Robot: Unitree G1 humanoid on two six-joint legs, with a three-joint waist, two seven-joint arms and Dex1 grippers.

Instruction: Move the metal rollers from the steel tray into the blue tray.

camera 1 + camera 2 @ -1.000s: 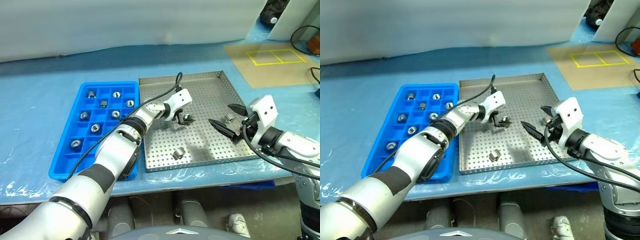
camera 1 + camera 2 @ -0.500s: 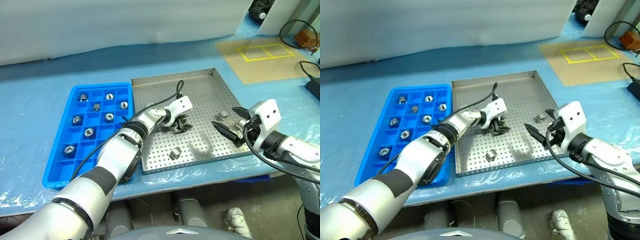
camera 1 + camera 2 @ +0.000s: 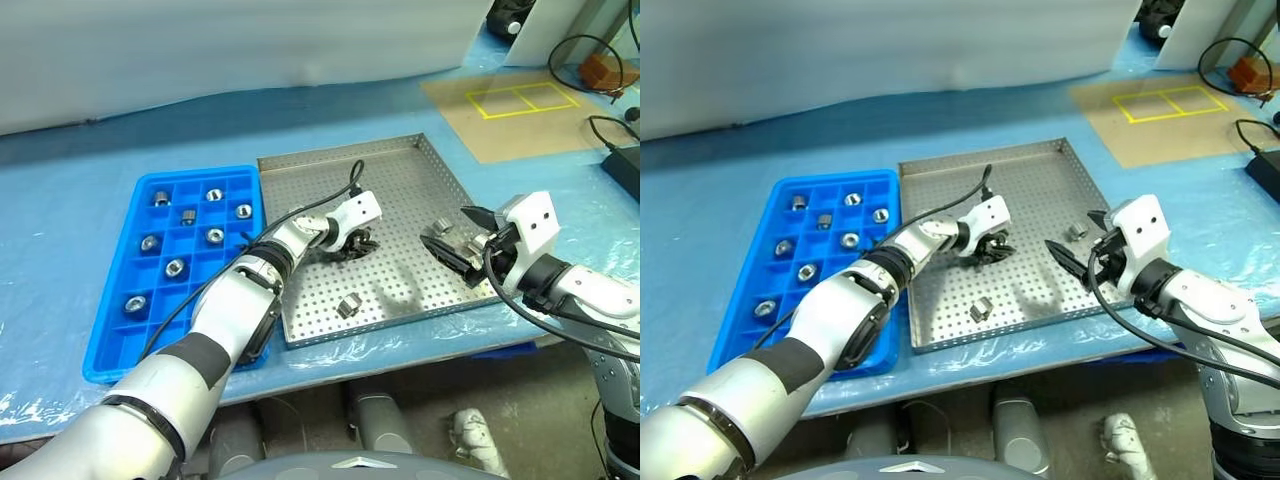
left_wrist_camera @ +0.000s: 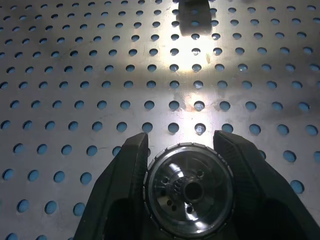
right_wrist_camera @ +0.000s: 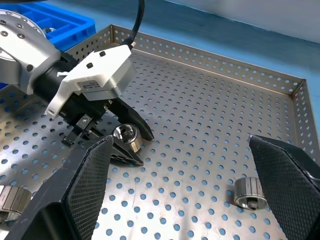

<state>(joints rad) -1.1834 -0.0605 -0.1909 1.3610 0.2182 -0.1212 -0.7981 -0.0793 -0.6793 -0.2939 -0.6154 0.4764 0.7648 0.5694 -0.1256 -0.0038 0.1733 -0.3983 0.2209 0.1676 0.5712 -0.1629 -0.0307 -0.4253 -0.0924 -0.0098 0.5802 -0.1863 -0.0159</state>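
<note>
The steel tray (image 3: 400, 180) lies mid-table, with the blue tray (image 3: 112, 352) against its left side. My left gripper (image 3: 357, 243) reaches low over the middle of the steel tray. Its black fingers (image 4: 125, 175) press both sides of a metal roller (image 4: 189, 187) that rests on the perforated sheet. Two more rollers lie loose in the steel tray, one near the front (image 3: 349, 305) and one at the right (image 5: 248, 192). Several rollers (image 3: 215, 236) sit in the blue tray's compartments. My right gripper (image 3: 444, 225) hangs open above the steel tray's right part, holding nothing.
A brown board with a yellow taped rectangle (image 3: 520, 100) lies at the back right. Black cables (image 3: 605, 135) run along the right edge. The table is covered in blue sheeting (image 3: 80, 130), and its front edge runs just below both trays.
My left gripper's fingers have closed in around the roller in the steel tray. The whole picture has shifted as the camera turned. The right gripper has stayed open in place.
</note>
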